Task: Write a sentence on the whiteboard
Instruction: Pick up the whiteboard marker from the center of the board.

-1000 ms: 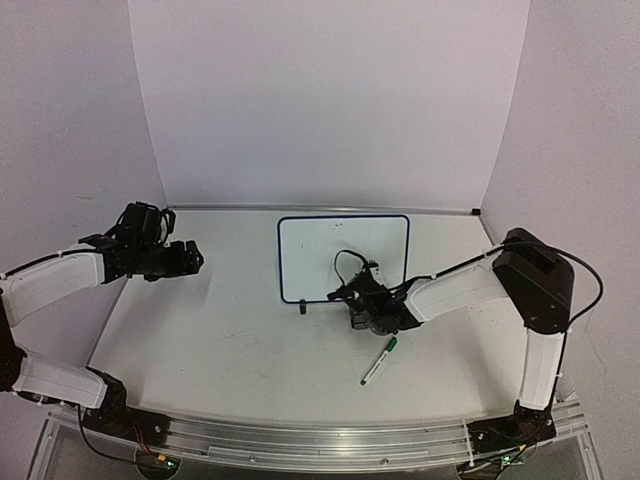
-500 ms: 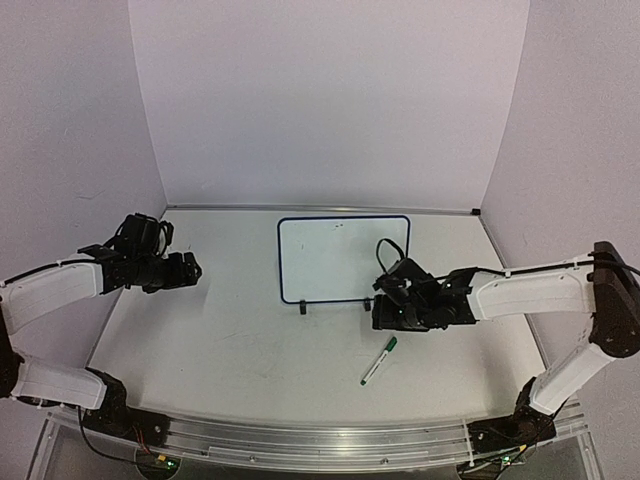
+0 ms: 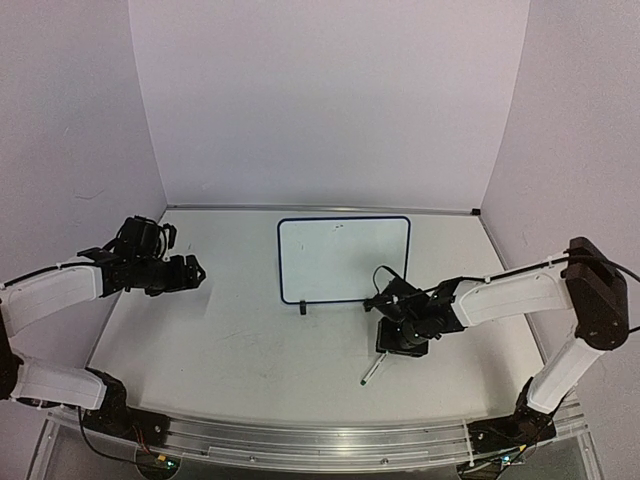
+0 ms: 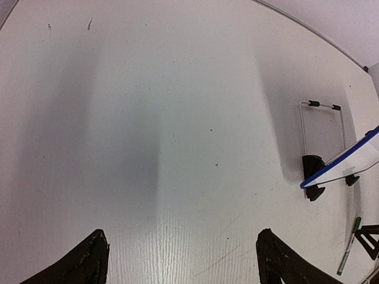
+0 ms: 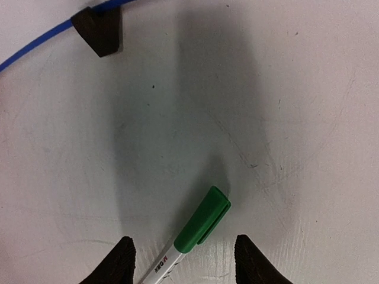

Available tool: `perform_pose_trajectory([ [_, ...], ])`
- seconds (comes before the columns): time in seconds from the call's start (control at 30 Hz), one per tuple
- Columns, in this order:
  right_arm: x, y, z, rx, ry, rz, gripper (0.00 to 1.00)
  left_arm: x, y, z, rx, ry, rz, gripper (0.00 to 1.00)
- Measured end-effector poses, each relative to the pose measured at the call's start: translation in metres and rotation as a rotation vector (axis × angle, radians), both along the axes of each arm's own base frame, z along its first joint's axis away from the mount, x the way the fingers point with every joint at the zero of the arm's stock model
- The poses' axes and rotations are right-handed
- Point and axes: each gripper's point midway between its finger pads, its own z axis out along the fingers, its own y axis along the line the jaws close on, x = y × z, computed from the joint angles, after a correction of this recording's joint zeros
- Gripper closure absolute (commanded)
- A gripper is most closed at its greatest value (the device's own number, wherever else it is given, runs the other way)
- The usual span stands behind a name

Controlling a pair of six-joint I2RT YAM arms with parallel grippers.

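**Top view.** The board [image 3: 343, 258] stands upright at the back middle of the tabletop [image 3: 240, 340], its white face towards you. Your left claw [image 3: 195, 272] hangs over the tabletop's left side, well apart from the board. Your right claw [image 3: 398, 345] points down in front of the board's right end, directly over the marker [image 3: 369, 375]. The marker lies on the tabletop, and only its lower end shows below the claw.

**Left wrist view.** The left claw [image 4: 182, 248] is spread wide, with only bare tabletop between its fingers [image 4: 89, 263]. The board is seen edge-on at the far right, resting on a black foot [image 4: 312, 192]. The marker lies near the lower right corner.

**Right wrist view.** The right claw [image 5: 183, 245] is open and straddles the marker. One finger sits on each side, and neither touches it. The green cap [image 5: 202, 220] points up and to the right, away from the claw. The board's blue frame and one foot sit at the upper left.
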Motion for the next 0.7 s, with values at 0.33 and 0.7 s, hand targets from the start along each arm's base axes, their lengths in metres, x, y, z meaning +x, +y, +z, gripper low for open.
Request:
perform_pose_trajectory([
  [0.33, 0.006, 0.010, -0.010, -0.015, 0.021, 0.005, 0.53, -0.003, -0.002, 0.003, -0.014, -0.007, -0.011, 0.15],
  [0.7, 0.019, 0.030, -0.003, -0.028, -0.011, 0.100, 0.60, -0.003, -0.002, 0.003, -0.014, -0.007, -0.011, 0.15],
])
